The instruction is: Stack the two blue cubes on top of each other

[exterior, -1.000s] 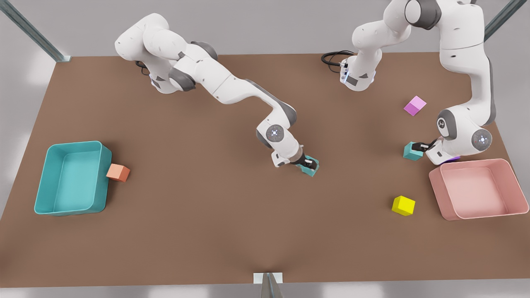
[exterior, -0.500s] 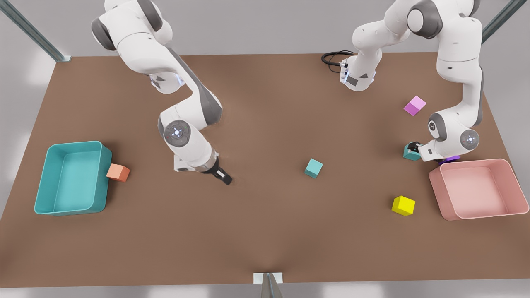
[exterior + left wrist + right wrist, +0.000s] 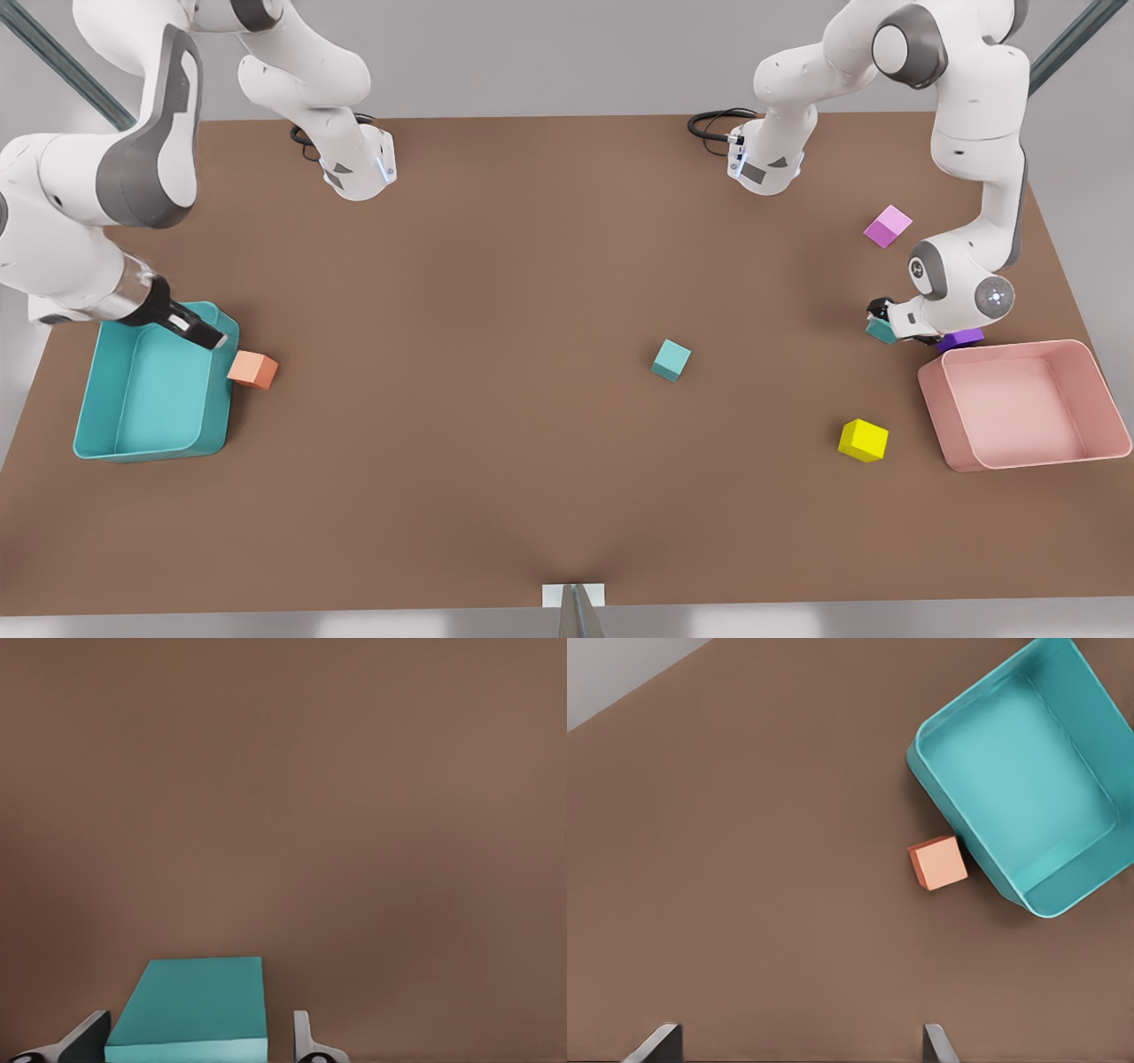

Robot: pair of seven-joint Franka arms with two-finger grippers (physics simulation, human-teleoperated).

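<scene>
Left pincer (image 3: 880, 312) brackets one blue cube (image 3: 881, 331) beside the purple cube (image 3: 960, 338), fingers spread, not pinching, while the right pincer (image 3: 208, 338) waits spread over the teal bin (image 3: 89, 416); a skewed closure could nudge it, leaving the other blue cube (image 3: 671, 360) mid-desk (image 3: 532, 487) unstacked.

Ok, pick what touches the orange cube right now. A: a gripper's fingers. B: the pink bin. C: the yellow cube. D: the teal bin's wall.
D: the orange cube sits against the outer wall of the teal bin, seen also in the right wrist view.
</scene>
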